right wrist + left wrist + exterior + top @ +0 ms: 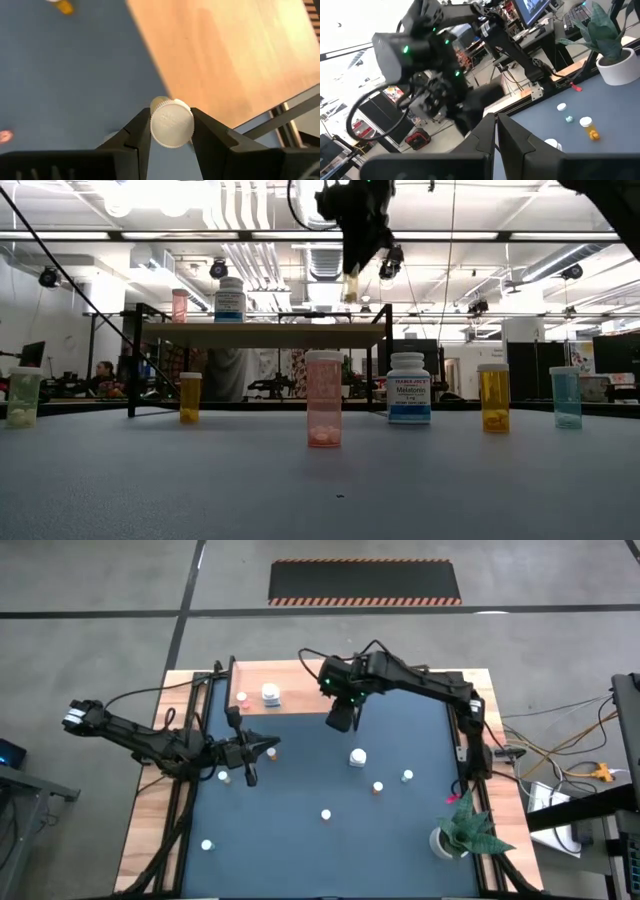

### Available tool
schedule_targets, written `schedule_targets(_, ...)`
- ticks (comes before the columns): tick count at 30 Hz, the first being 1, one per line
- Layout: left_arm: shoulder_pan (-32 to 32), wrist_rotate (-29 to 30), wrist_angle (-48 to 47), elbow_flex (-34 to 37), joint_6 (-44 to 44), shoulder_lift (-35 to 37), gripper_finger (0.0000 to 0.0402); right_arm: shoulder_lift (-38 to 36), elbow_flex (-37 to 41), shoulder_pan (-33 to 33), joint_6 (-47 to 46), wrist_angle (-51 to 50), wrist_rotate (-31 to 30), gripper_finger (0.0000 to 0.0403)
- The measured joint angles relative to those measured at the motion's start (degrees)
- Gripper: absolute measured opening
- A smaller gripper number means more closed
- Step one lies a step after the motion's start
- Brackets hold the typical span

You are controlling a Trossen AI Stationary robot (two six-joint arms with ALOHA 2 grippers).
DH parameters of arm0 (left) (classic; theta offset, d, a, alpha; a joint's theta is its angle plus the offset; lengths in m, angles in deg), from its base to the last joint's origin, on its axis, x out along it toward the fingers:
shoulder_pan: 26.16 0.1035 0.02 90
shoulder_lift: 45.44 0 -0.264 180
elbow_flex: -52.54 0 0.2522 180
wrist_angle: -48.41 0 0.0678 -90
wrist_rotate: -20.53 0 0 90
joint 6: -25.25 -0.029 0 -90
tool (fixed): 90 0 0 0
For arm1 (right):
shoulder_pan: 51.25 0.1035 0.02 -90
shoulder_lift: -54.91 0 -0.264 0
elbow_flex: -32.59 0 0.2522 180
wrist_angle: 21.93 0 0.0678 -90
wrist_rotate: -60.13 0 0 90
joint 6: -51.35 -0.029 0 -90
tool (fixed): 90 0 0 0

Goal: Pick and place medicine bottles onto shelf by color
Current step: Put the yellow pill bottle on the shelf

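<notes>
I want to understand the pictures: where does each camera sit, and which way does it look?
High: above, looking down; table, both arms.
Low: table height, looking across bottles to shelf; right tool hangs above.
Left wrist: past shut left tool at right arm.
Right wrist: down past right tool holding bottle.
Shared: the plant, high and left wrist.

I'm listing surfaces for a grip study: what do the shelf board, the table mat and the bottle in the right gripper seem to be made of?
Shelf board: looks like light wood, matte, with faint grain; it could be laminate.
Table mat: dark blue-grey, dull and even, probably rubber or vinyl.
Bottle in the right gripper: ridged white cap and pale yellowish body, most likely plastic.
</notes>
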Motion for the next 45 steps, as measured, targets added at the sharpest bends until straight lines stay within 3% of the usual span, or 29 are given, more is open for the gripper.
schedule_targets(12,0.0,0.0,0.0,0.0,0.0,0.0,0.0003,3.3,0.1,-6.2,4.5,1.2,0.2,0.0113)
schedule_targets(45,-0.1,0.0,0.2,0.0,0.1,0.0,0.0003,3.3,0.1,-6.3,6.1,2.3,-1.3,0.0134)
